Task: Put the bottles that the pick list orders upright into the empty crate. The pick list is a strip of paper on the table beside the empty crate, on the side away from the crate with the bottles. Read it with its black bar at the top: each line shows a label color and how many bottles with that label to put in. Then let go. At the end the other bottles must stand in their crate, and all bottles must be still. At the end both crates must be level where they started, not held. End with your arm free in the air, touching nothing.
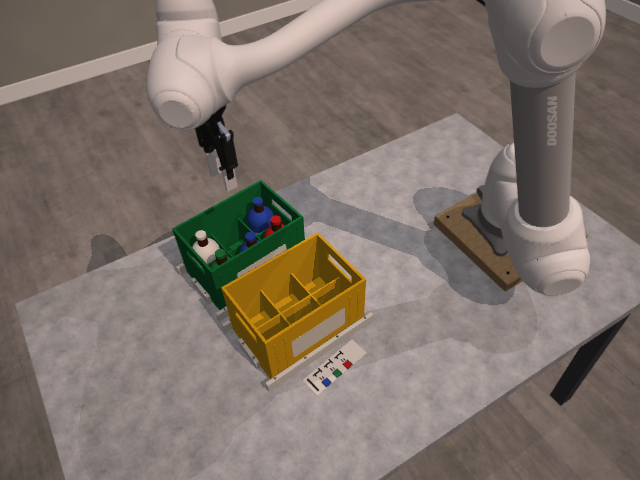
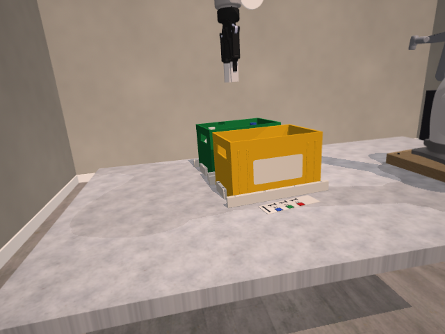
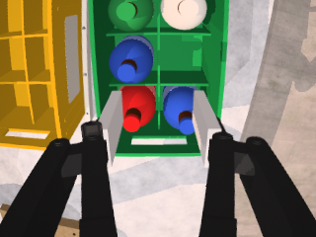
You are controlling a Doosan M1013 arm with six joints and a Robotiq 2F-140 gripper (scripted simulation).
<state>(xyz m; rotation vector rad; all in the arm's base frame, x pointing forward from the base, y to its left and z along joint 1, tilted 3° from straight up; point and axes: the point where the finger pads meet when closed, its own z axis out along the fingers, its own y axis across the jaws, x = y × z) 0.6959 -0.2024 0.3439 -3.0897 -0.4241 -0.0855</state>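
The green crate [image 1: 238,235] holds several bottles: one white [image 3: 185,7], one green [image 3: 132,8], one red [image 3: 138,107] and two blue [image 3: 132,59] [image 3: 180,107]. One of its cells is empty. The yellow crate [image 1: 294,304] stands beside it with all cells empty. The pick list [image 1: 334,367] lies in front of the yellow crate and shows blue, green and red squares; the counts are too small to read. My gripper [image 1: 223,175] hangs high above the green crate's far end, pointing down. In the wrist view its fingers stand partly apart with nothing between them.
Both crates [image 2: 215,143] [image 2: 268,163] sit in pale rails on the grey table. The robot base stands on a wooden plate [image 1: 478,237] at the right. The gripper [image 2: 230,77] is well above the crate rims.
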